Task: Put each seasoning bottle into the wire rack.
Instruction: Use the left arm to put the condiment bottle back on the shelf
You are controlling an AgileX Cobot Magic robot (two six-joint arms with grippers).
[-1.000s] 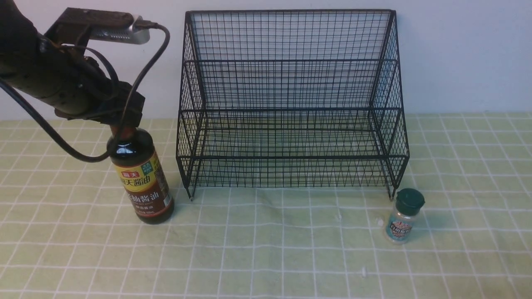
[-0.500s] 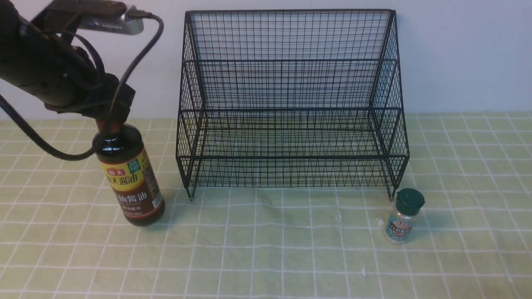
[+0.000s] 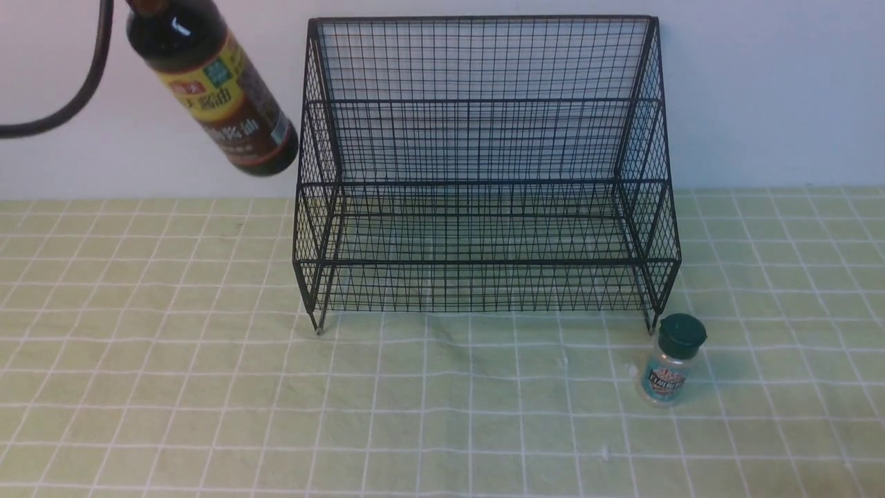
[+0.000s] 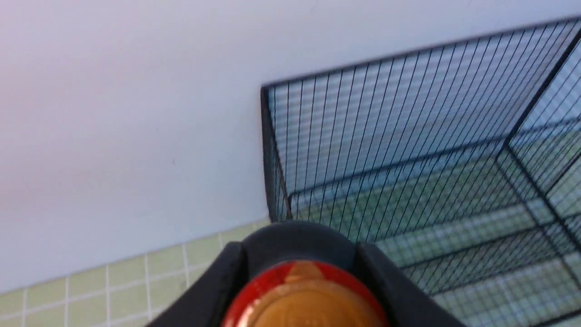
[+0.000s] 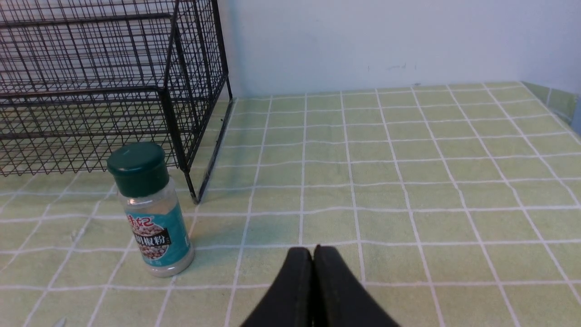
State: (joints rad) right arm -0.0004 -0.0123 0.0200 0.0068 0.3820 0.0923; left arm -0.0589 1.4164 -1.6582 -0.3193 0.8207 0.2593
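The tall dark soy-sauce bottle (image 3: 214, 90) hangs tilted high in the air, left of the wire rack (image 3: 484, 263), its base close to the rack's left side. My left gripper (image 4: 297, 247) is shut on the bottle's neck; the brown-red cap (image 4: 302, 299) shows between its fingers, and the rack's back corner (image 4: 272, 150) lies beyond. The gripper itself is above the front view. The small shaker jar (image 3: 669, 360) stands upright on the cloth by the rack's front right leg. My right gripper (image 5: 313, 250) is shut and empty, low over the cloth, beside the jar (image 5: 152, 213).
A green checked cloth (image 3: 415, 415) covers the table, and a white wall (image 3: 760, 90) stands right behind the rack. A black cable (image 3: 83, 90) hangs at the top left. The cloth's far right edge (image 5: 558, 97) shows in the right wrist view.
My left gripper has lifted the soy-sauce bottle off the cloth, high up and a little toward the rack, tilting it. The arm has left the front view. The jar has not moved.
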